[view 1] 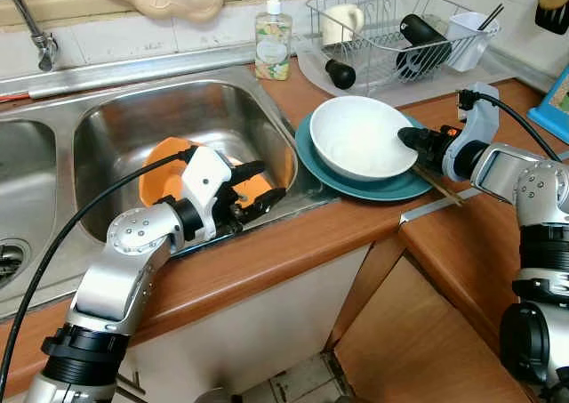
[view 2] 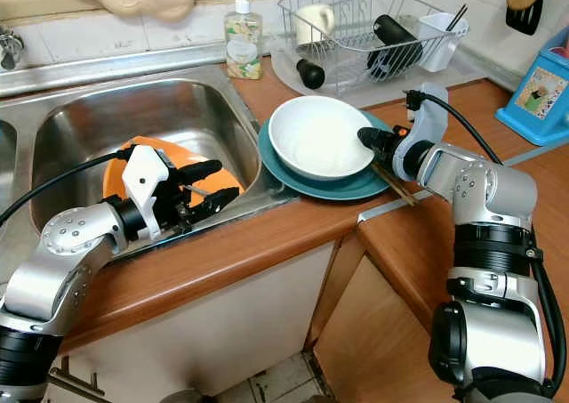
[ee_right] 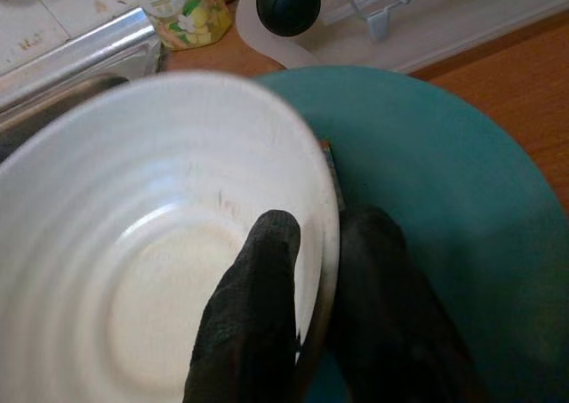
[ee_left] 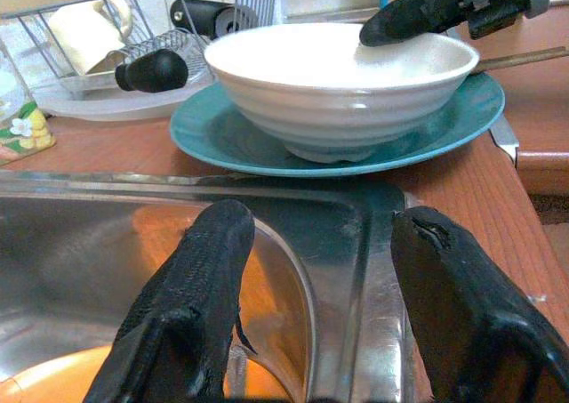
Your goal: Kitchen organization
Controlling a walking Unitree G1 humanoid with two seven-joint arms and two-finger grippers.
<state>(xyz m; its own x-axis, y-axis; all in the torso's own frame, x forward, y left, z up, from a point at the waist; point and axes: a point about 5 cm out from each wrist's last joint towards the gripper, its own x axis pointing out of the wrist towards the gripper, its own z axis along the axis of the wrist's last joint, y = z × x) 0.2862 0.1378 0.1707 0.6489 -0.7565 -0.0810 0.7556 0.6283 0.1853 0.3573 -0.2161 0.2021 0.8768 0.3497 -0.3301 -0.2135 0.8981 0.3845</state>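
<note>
— Where does it stand?
— Early, likely. The right claw (ee_right: 311, 332) pinches the rim of the white bowl (view 1: 360, 138), which sits on the teal plate (view 1: 391, 187) on the table.
— And the left claw (view 1: 253, 189)?
— Spread, empty, over the orange plate (view 1: 164, 167) in the sink (view 1: 124, 109).

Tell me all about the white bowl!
The white bowl is round, glossy like ceramic, with faint rings inside, and looks empty. It sits upright on a teal plate on the wooden counter, just right of the sink. The right claw pinches its rim, one finger inside and one outside.
</note>
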